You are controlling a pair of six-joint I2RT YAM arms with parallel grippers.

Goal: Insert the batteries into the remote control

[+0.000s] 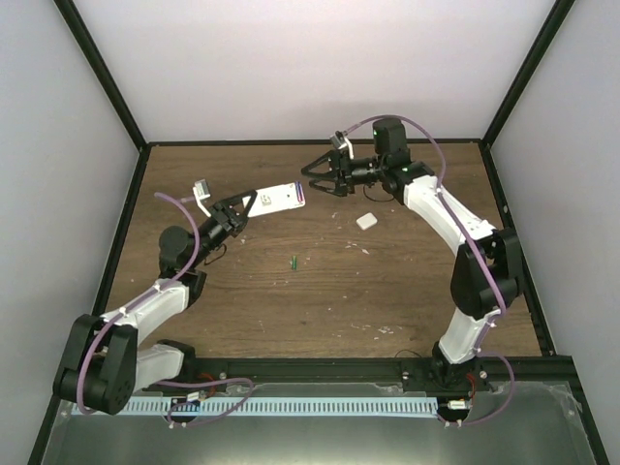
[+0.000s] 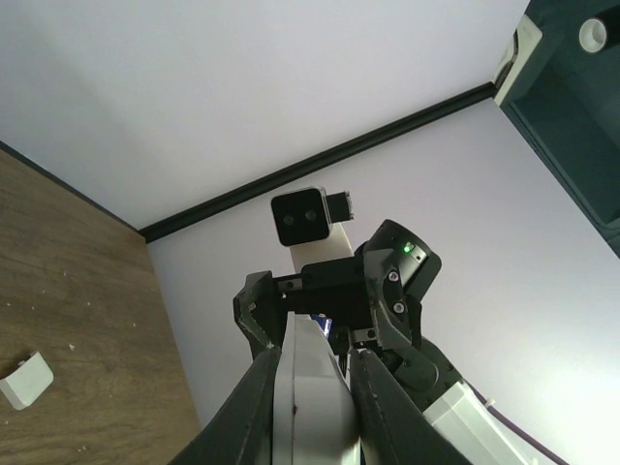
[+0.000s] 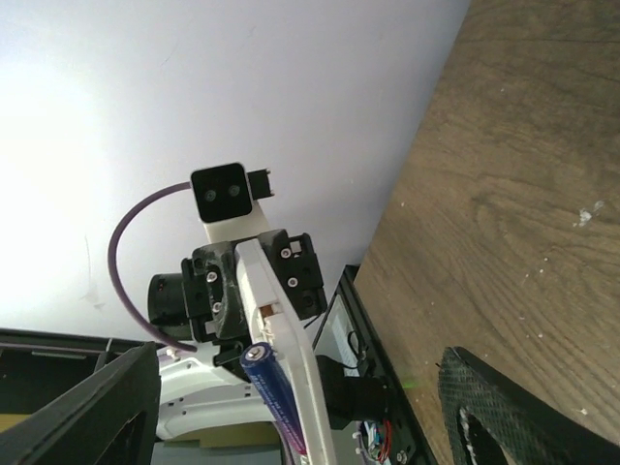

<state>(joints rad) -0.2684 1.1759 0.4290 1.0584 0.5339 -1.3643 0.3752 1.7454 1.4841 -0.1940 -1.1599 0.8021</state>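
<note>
**Remote held up in the left hand, one of two batteries on the tabletop**

Two arms rise from the near edge of the brown wood tabletop (image 1: 407, 291), one on each side. Two batteries are in view, along with one remote control and one small white piece.

Nearest the arm bases, the green battery (image 1: 293, 261) lies alone on the wood near the middle, well apart from both hands.

Farther back and to the right, the small white piece (image 1: 366, 221) rests flat on the tabletop. It also shows at the lower left edge of the left wrist view.

Farther on, the left hand (image 1: 247, 206) is clamped on one end of the remote control (image 1: 279, 199) and holds it up off the tabletop. The remote's free end points to the right, toward the other arm. In the left wrist view the white bar sits squeezed between the two dark fingers (image 2: 254, 407).

The purple battery (image 1: 304, 194) sits at the remote's free end. The right wrist view shows it lying lengthwise along the white body. I cannot tell whether it is fully seated.

Farthest back, the right hand (image 1: 312, 176) hangs above the tabletop with its fingers spread wide and gripping nothing. It faces the remote's free end from just beside it. I cannot tell whether they touch.
</note>
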